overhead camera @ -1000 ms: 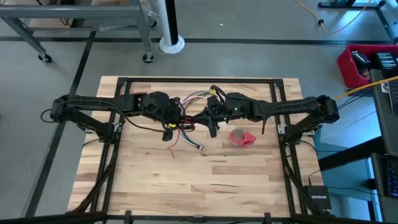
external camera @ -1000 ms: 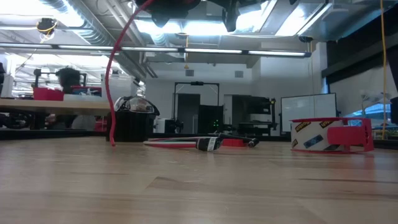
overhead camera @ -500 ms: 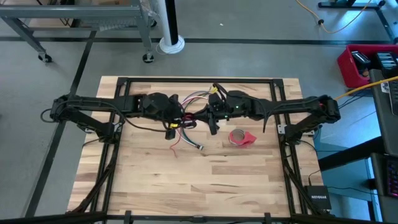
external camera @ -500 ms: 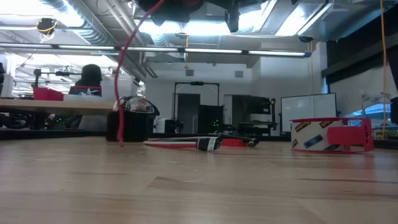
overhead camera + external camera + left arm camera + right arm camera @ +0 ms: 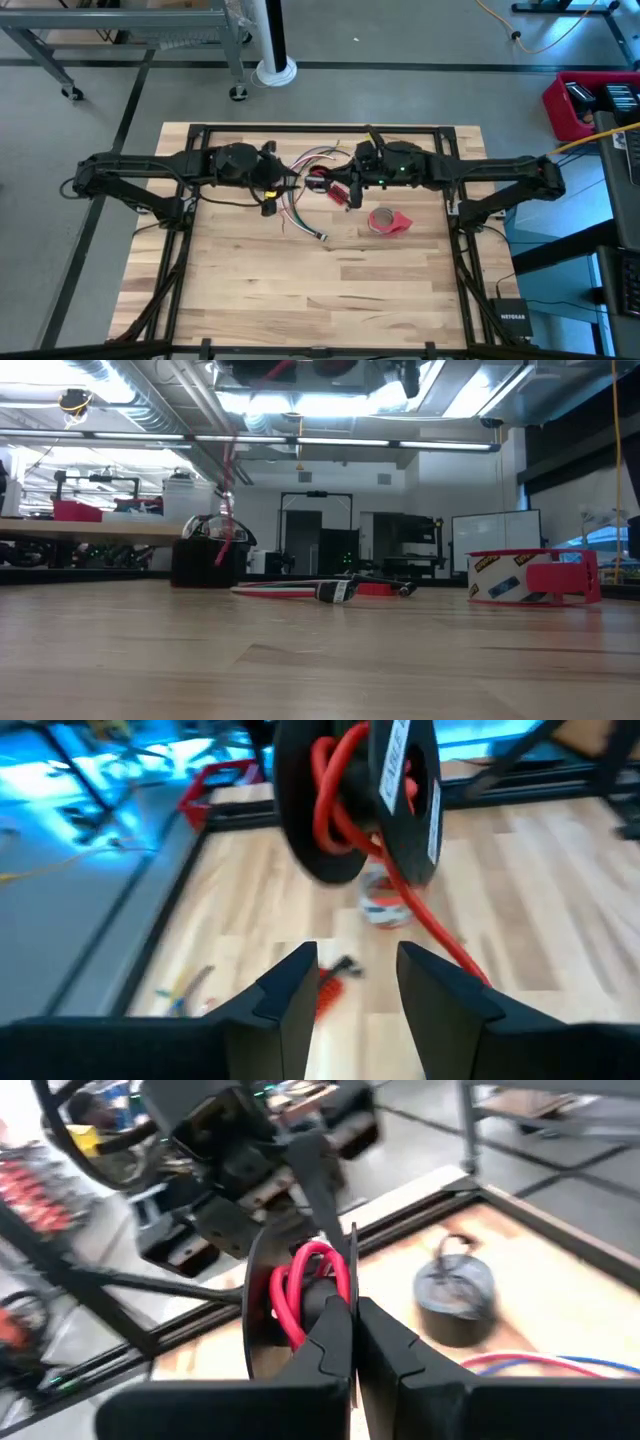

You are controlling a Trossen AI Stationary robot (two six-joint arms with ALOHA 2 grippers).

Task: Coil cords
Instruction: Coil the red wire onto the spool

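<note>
While left jaws gape, right gripper [image 5: 352, 1342] on red cord [image 5: 300, 1292]

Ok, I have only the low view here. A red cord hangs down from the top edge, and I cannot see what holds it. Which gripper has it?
Observer: The right gripper. Its jaws are shut on the red cord coil.
Operator: And the other arm?
Observer: The left gripper faces that coil with its jaws open and holds nothing.
Operator: Is the tape roll close to them?
Observer: From above, the red tape roll lies apart from both grippers, on the right arm's side.
</note>
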